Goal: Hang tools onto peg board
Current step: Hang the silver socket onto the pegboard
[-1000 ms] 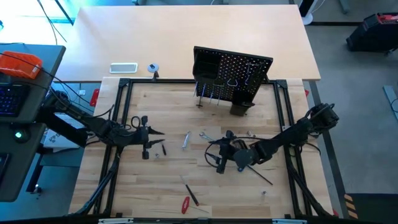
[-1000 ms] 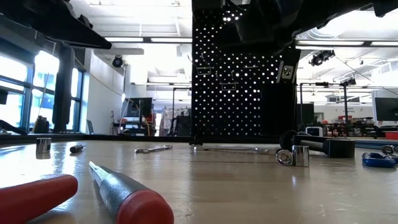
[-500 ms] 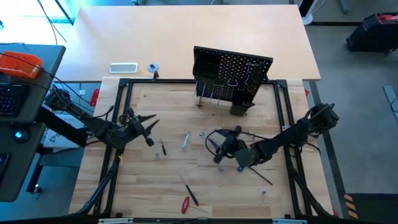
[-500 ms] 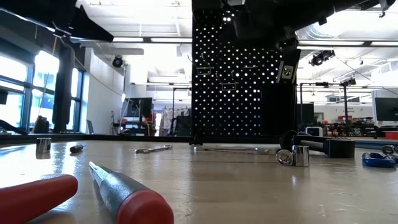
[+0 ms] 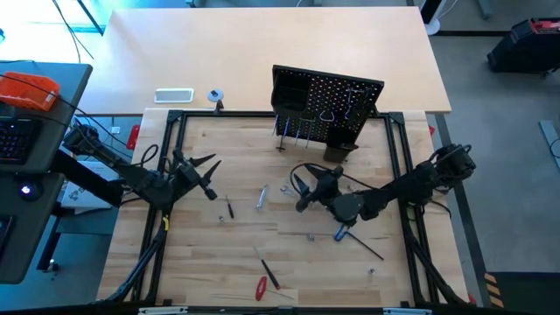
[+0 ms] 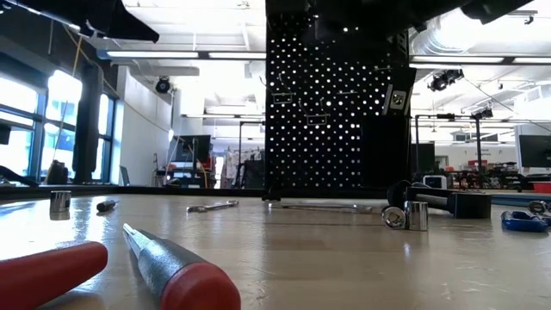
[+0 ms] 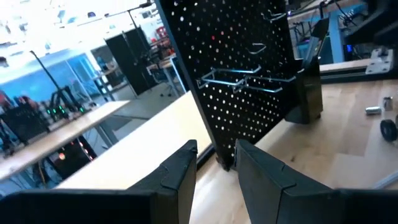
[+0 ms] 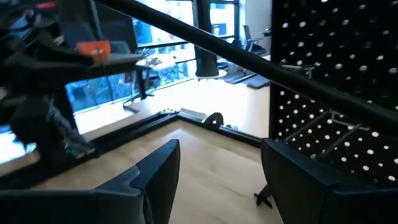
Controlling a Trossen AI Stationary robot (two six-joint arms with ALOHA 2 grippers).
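Observation:
The black peg board (image 5: 328, 107) stands upright on its foot at the table's far edge, with wire hooks (image 7: 249, 81) and a small black bin (image 5: 341, 150). Tools lie loose on the wood: a silver wrench (image 5: 261, 198), a blue-handled hex key (image 5: 341, 233), a red-handled tool and a dark-handled one near the front edge, and small metal bits (image 6: 406, 215). My left gripper (image 5: 206, 173) hangs open above the left part of the table, pointing level at the board (image 7: 242, 68). My right gripper (image 5: 303, 191) hangs open in front of the board, fingers wide and empty (image 8: 221, 152).
A black frame (image 5: 171, 157) borders the wooden table. The hex key has a thin black shaft, and a small black tool (image 5: 230, 208) lies left of the wrench. A cable (image 8: 249, 59) crosses the right wrist view. The wrench and the small black tool lie between the two grippers.
Both grippers have risen and tipped up from slanting downward to level. My left gripper has swung toward the far edge and the peg board. My right gripper has gone toward the far edge, off the spot where a small bit still lies.

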